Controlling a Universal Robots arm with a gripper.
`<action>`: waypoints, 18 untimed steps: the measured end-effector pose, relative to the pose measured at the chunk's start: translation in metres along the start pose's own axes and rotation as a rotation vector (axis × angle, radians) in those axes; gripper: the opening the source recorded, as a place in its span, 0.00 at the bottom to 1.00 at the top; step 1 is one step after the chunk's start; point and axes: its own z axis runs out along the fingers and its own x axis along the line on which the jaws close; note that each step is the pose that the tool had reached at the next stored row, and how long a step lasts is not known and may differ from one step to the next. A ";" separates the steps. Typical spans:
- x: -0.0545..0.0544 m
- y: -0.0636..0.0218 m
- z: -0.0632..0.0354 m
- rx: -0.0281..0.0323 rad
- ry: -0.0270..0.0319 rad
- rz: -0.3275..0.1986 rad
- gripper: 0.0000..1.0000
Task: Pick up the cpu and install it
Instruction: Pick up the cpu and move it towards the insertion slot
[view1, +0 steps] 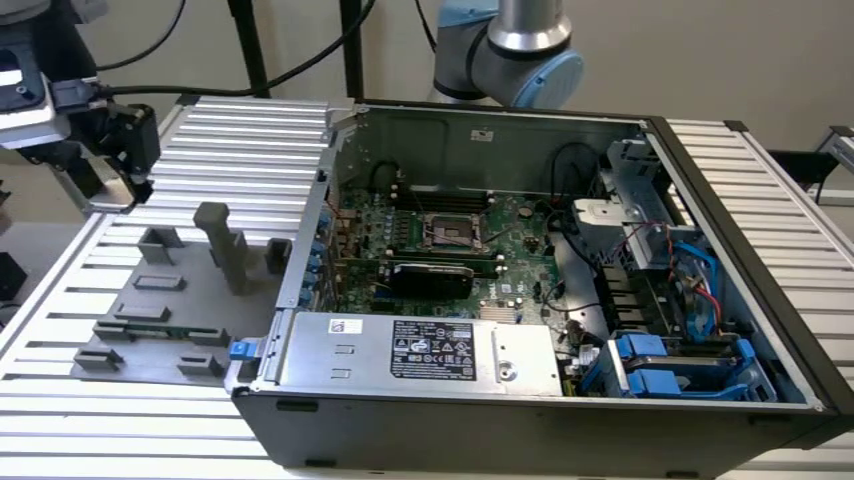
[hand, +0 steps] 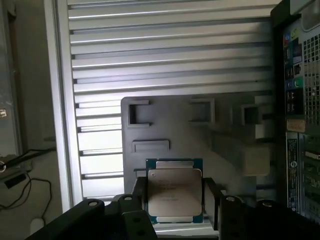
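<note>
The cpu (hand: 174, 187), a flat square chip with a silvery top and a green edge, sits between the two black fingers (hand: 139, 192) of my gripper (hand: 175, 202), which is shut on its sides. It hangs above the grey fixture plate (hand: 200, 130). In the exterior view my gripper (view1: 123, 165) is raised at the far left, over the fixture plate (view1: 174, 300) and well away from the open computer case (view1: 747, 300). The dark cpu socket (view1: 451, 232) with its metal frame lies on the green motherboard (view1: 518, 228) inside the case.
A silver power supply box (view1: 427, 350) with a black label fills the case's near side. Cables and blue drive bays (view1: 681, 365) crowd the exterior view's right. Grey posts (view1: 220, 245) stand up from the fixture plate. The arm's base (view1: 514, 50) rises behind the case.
</note>
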 end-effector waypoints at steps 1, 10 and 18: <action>-0.004 0.0008 -0.0032 0.0001 0.0002 0.000 0.55; -0.037 0.0067 -0.0157 -0.0072 0.0009 0.000 0.55; -0.065 0.0113 -0.0208 -0.0211 0.0019 0.000 0.55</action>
